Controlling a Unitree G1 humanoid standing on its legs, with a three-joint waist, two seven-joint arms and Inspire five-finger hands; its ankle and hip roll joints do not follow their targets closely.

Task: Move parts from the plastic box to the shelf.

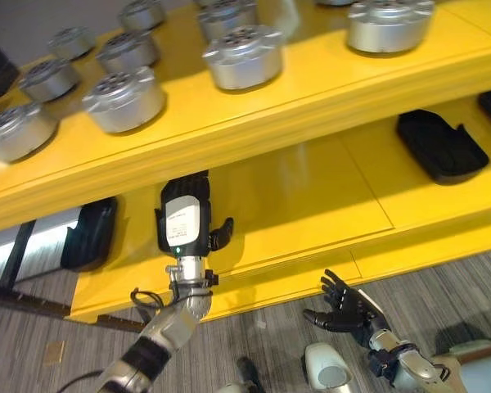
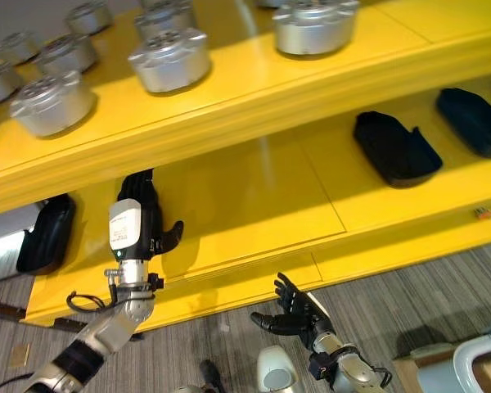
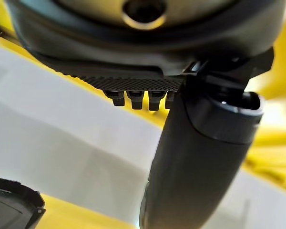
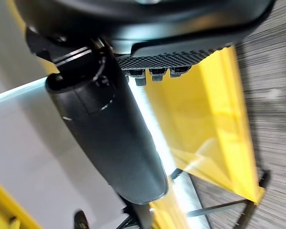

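1. The yellow shelf (image 1: 311, 205) is the biggest thing here. Silver round metal parts (image 1: 124, 100) sit in rows on its upper level, and black moulded parts (image 1: 440, 146) lie on the lower one, out at 2 o'clock, with another black part (image 1: 90, 233) at 9 o'clock.
2. Handling guess: the silver ones look like solid metal, so heavy, stiff and slick on the sides (I'd wrap around the rim, not pinch the top).
3. Left hand (image 1: 185, 219) reaches into the lower level with fingers straight, holding nothing.
4. Right hand (image 1: 344, 307) hangs at 5 o'clock over the carpet, fingers spread, empty.
5. The left wrist view adds a close-up corner of a black part (image 3: 12, 207) near the thumb (image 3: 200, 162); the eye views give the overall layout.
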